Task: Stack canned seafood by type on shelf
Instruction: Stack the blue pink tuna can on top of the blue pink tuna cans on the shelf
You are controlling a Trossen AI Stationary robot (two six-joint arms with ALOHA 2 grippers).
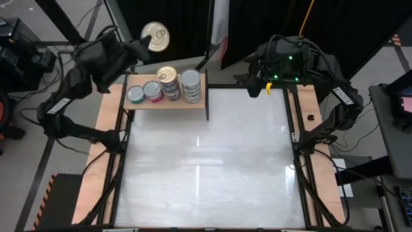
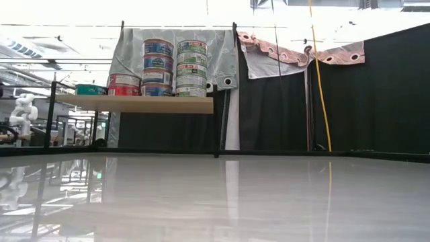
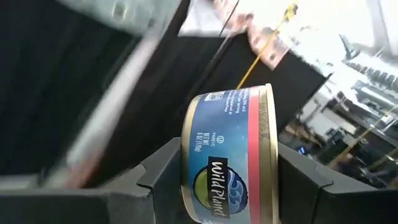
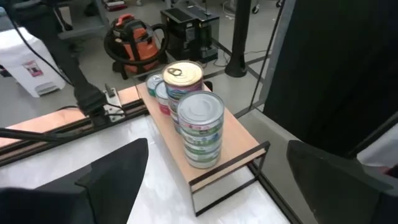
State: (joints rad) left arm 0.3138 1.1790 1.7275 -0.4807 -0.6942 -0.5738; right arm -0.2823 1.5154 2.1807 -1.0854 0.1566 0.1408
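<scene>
My left gripper (image 1: 145,42) is raised beyond the table's far left corner, shut on a tin of canned seafood (image 3: 230,158) with a blue label and a red band; its gold lid (image 1: 155,37) faces up. The shelf (image 1: 166,102), a light-wood board on thin dark legs, stands at the table's far left. On it are a teal tin (image 1: 135,95), a pink tin (image 1: 152,91) and two stacks (image 2: 158,67) (image 2: 191,67) side by side. My right gripper (image 1: 255,82) is open at the far right, above the table's far edge, and faces the shelf (image 4: 239,140). My left gripper pinches the tin by its two flat ends (image 3: 186,155), one finger (image 3: 165,177) on one end and the other finger (image 3: 301,180) on the opposite end. The fingers reach level, one over the lid's edge (image 1: 147,41). The tin is lifted clear, higher than the shelf's stacks.
Wooden strips (image 1: 322,148) and dark rails run along the table's left and right sides. A black curtain (image 2: 336,101) hangs behind the far edge. The white tabletop (image 1: 206,161) in front of the shelf is bare.
</scene>
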